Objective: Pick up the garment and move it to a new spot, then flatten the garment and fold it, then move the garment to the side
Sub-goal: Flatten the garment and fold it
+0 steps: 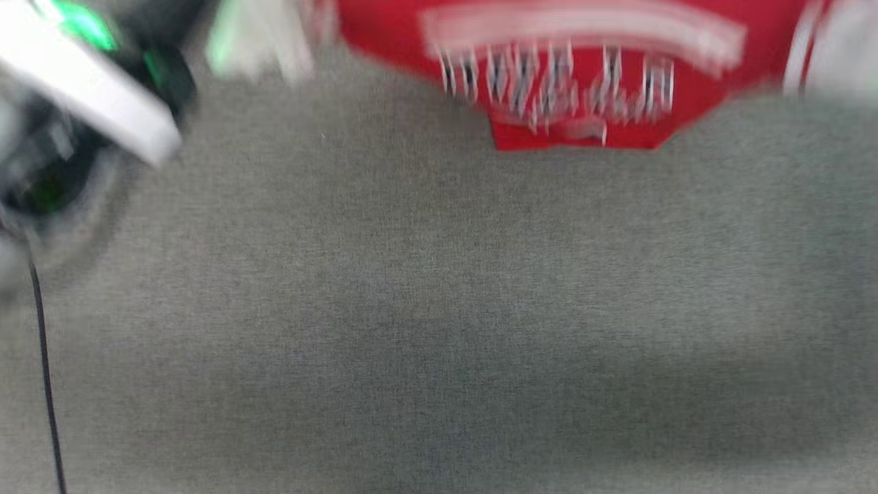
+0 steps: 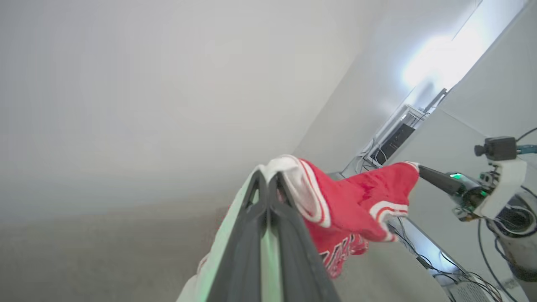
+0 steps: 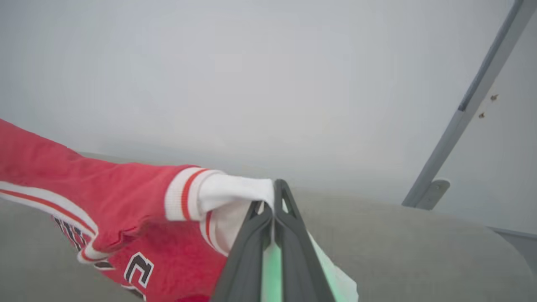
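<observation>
Grey surface (image 1: 439, 309), garment (image 2: 356, 205) pinched in left gripper (image 2: 267, 178), right gripper (image 3: 273, 195) jaws

Robotics lab: bare white walls (image 2: 126, 84), loose cables (image 2: 419, 251), equipment box (image 2: 393, 143), grey cloth worktop (image 1: 439, 309).

The white sleeve of the garment (image 3: 126, 188) is pinched between the closed fingers of the right claw (image 3: 273, 200). Its red body is stretched away to the claw's left, above the grey bench (image 3: 398, 251).
</observation>
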Tool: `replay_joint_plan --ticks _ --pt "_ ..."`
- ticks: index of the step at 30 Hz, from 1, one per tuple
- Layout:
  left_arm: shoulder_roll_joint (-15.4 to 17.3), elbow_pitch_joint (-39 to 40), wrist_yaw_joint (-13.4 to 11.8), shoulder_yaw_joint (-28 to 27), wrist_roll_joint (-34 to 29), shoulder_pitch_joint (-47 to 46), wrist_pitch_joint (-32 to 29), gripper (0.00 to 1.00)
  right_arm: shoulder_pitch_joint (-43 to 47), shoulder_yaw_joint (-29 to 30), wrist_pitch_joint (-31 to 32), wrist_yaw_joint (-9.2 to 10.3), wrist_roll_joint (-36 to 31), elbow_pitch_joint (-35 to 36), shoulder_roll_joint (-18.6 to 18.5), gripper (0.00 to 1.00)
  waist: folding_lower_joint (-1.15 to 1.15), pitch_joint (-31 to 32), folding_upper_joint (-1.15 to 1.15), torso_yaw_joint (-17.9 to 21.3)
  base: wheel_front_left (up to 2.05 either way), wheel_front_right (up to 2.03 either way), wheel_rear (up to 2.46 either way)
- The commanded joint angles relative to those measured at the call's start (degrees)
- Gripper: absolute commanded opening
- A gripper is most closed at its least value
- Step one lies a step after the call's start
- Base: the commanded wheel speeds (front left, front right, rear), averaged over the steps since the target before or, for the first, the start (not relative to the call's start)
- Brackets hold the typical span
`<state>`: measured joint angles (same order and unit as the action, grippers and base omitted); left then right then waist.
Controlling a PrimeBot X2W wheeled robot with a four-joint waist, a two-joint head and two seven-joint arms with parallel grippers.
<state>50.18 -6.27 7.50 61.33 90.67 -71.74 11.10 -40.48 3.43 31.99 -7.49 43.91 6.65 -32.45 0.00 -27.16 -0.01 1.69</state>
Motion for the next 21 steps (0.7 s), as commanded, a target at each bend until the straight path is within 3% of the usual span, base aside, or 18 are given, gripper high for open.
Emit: replay_joint_plan --ticks 1,7,11,17,21 --pt "-1.8 -4.93 -0.08 -1.59 0.58 -3.95 -0.59 0.0 -7.0 -0.08 -1.69 0.01 -1.29 -4.07 2.12 0.0 0.0 -2.71 0.01 -0.02 0.0 0.0 0.0" --pt "-9.79 -26.93 -0.13 -6.17 -2.35 -21.32 -1.24 0.0 -33.61 2.04 -10.21 0.02 -7.7 -23.21 9.81 0.0 0.0 -7.26 0.01 1.21 0.0 0.0 0.0" --pt "-15.25 -37.78 -0.47 -9.42 -3.54 -32.55 1.24 0.0 -47.59 4.69 -17.31 0.14 -11.76 -34.25 12.98 0.0 0.0 -8.67 0.01 1.83 0.0 0.0 0.0" --pt "-18.52 -44.46 -0.29 -13.71 -3.8 -41.5 3.56 0.0 -58.3 6.32 -24.69 0.16 -15.11 -43.93 14.22 0.0 0.0 -8.7 0.01 2.26 0.0 0.0 0.0" --pt "-18.9 -41.52 -0.19 -14.36 -2.63 -39.12 2.73 0.0 -59.63 3.17 -26.34 0.17 -14.89 -47.78 13.36 0.0 0.0 -7.87 0.01 1.82 0.0 0.0 0.0"
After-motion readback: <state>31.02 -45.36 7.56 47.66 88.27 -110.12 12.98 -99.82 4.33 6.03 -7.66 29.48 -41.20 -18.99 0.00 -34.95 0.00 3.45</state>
